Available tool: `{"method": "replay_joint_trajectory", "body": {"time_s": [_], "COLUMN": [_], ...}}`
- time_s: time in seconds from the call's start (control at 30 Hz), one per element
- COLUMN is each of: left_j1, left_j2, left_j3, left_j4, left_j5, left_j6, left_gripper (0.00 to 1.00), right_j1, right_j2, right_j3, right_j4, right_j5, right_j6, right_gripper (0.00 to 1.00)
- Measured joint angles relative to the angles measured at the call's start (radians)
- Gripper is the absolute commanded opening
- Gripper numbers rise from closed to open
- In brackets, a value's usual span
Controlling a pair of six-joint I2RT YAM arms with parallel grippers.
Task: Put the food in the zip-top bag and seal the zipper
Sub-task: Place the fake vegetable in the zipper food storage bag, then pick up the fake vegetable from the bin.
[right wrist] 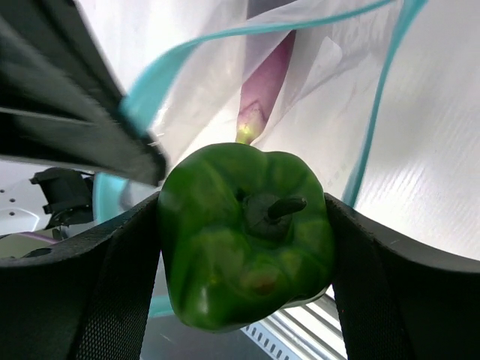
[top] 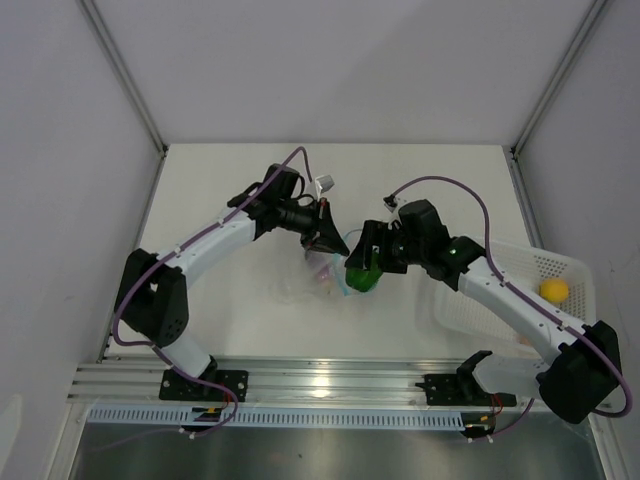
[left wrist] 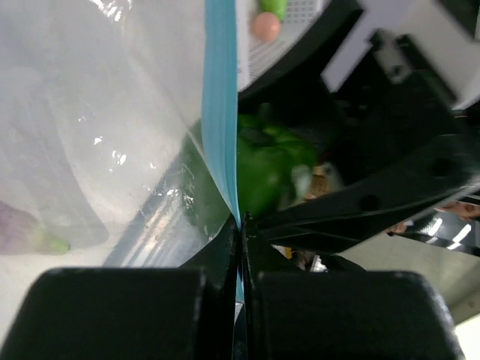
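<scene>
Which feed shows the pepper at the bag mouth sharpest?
Right wrist: glossy dark-green toy pepper crisp. Left wrist: same pepper blurred behind the light-blue zipper strip; glare specks on the clear plastic bag. Top external: evenly lit, bag hard to see.

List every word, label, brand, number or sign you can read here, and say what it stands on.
No text can be read in any view.
The zip-top bag, its blue zipper, the green pepper and the white basket carry no print.
Small coloured specks at the arm bases: too small to read.
</scene>
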Motion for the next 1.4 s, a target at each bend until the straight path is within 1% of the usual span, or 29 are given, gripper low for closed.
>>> {"method": "replay_joint_trajectory", "body": {"time_s": [0.1, 0.17, 0.23, 0.33, 0.47, 0.63, 0.77, 0.87, 0.93, 1.1, 1.17, 1.27, 1.4], "left_j1": [0.006, 0.008, 0.013, 0.022, 0.024, 0.026, 0.026, 0.026, 0.026, 0.026, 0.026, 0.026, 0.026], "left_j2": [-0.004, -0.008, -0.01, -0.011, -0.011, -0.011, -0.011, -0.011, -0.011, -0.011, -0.011, -0.011, -0.011], "left_j3": [-0.021, -0.04, -0.059, -0.084, -0.088, -0.088, -0.083, -0.073, -0.064, -0.055, -0.055, -0.055, -0.055], "left_j4": [0.09, 0.154, 0.214, 0.296, 0.345, 0.326, 0.243, 0.17, 0.132, 0.084, 0.069, 0.051, 0.043], "left_j5": [0.063, 0.101, 0.129, 0.157, 0.174, 0.174, 0.152, 0.137, 0.125, 0.113, 0.106, 0.101, 0.098], "left_j6": [-0.063, -0.11, -0.156, -0.214, -0.252, -0.237, -0.174, -0.125, -0.096, -0.056, -0.043, -0.032, -0.025], "left_gripper": [0.0, 0.01, 0.01, 0.01, 0.01, 0.01, 0.01, 0.01, 0.01, 0.01, 0.01, 0.0, 0.01], "right_j1": [0.004, 0.006, 0.006, 0.006, 0.005, -0.026, -0.088, -0.171, -0.25, -0.501, -0.582, -0.69, -0.859], "right_j2": [0.001, 0.001, 0.001, 0.001, 0.0, 0.0, 0.002, 0.0, 0.0, 0.002, 0.006, 0.008, 0.007], "right_j3": [-0.018, -0.018, -0.018, -0.009, 0.032, 0.124, 0.211, 0.252, 0.267, 0.278, 0.272, 0.227, 0.096], "right_j4": [-0.003, -0.005, -0.006, -0.027, -0.074, -0.151, -0.225, -0.274, -0.317, -0.491, -0.56, -0.623, -0.674], "right_j5": [0.002, 0.006, 0.011, 0.029, 0.066, 0.118, 0.172, 0.2, 0.23, 0.385, 0.444, 0.5, 0.545], "right_j6": [0.0, 0.0, 0.002, -0.003, -0.011, -0.012, -0.012, -0.009, 0.002, 0.06, 0.085, 0.115, 0.146], "right_gripper": [0.84, 0.89, 0.98, 0.99, 0.99, 1.0, 0.99, 0.99, 0.99, 0.99, 0.99, 0.99, 0.99]}}
